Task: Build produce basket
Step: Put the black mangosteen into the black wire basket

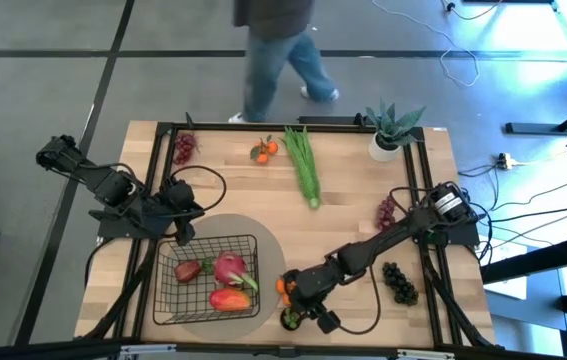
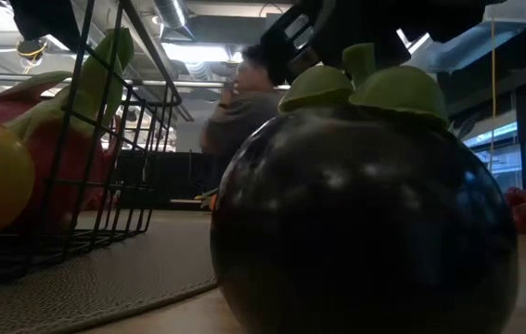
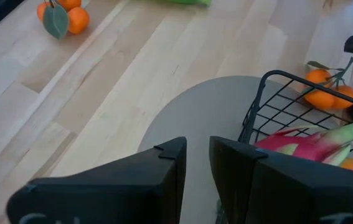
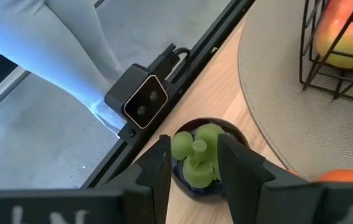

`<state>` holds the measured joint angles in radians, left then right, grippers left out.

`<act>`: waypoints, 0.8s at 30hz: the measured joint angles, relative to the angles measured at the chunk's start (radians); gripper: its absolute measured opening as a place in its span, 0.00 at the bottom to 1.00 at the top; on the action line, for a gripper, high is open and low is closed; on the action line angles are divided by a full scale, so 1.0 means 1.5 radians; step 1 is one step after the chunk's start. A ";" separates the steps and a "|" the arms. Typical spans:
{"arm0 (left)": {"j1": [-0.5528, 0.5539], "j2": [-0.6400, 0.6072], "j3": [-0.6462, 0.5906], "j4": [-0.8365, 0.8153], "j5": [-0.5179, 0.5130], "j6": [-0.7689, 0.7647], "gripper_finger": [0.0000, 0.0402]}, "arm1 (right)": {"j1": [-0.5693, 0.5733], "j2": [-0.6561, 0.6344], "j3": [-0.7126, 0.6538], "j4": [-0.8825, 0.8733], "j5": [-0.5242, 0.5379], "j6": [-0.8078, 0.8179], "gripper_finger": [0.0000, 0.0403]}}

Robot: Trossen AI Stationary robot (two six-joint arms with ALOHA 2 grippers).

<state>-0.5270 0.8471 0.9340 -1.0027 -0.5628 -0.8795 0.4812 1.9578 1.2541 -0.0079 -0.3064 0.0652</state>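
Note:
The black wire basket [image 1: 207, 241] stands on a round grey mat [image 1: 268, 245] and holds a pink dragon fruit [image 1: 229, 268], a red-orange mango [image 1: 228, 298] and a small dark red fruit [image 1: 187, 270]. A dark round fruit [image 2: 365, 213] with a green cap [image 4: 195, 155] rests on the table at the near edge, right of the mat. My right gripper [image 4: 192, 146] is over it, slanting down, open, with its fingers above the cap. My left gripper [image 3: 198, 146] hovers by the basket's far left corner, narrowly open and holding nothing. My right gripper has its fingers [image 4: 157, 165] above the dark fruit's green cap [image 4: 204, 134], coming from above at a slant. I cannot tell whether they touch it. The fruit sits upright on the table.
Tangerines lie right of the basket [image 1: 283, 285] and at the far middle [image 1: 265, 150]. A long green bunch [image 1: 303, 165], red grapes [image 1: 183, 148] [image 1: 387, 211], dark grapes [image 1: 400, 282] and a potted plant [image 1: 391, 130] are spread over the table. A person [image 1: 278, 50] walks beyond the far edge.

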 joint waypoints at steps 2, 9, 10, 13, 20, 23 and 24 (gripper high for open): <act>0.000 0.000 0.000 0.000 0.000 0.000 0.15 | 0.000 0.001 0.000 0.005 0.000 -0.014 0.28; 0.000 0.000 0.000 0.000 0.000 0.000 0.15 | 0.001 0.001 0.000 0.007 0.001 -0.054 0.28; 0.000 0.000 0.000 0.000 0.000 0.000 0.15 | 0.001 0.001 0.000 0.007 0.001 -0.061 0.28; 0.000 0.000 0.000 0.000 0.000 0.000 0.15 | 0.001 0.010 0.000 0.014 0.000 -0.066 0.29; 0.000 0.000 0.000 -0.001 0.000 0.000 0.15 | 0.001 0.033 0.000 0.046 -0.001 -0.069 0.28; 0.000 0.000 0.000 -0.002 0.000 0.000 0.15 | 0.001 0.037 0.000 0.041 0.000 -0.070 0.26; 0.000 0.000 0.000 -0.002 0.000 0.000 0.15 | 0.001 0.038 0.000 0.041 -0.001 -0.070 0.25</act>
<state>-0.5270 0.8471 0.9344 -1.0058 -0.5632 -0.8795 0.4820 2.0148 1.2545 0.0538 -0.3072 -0.0400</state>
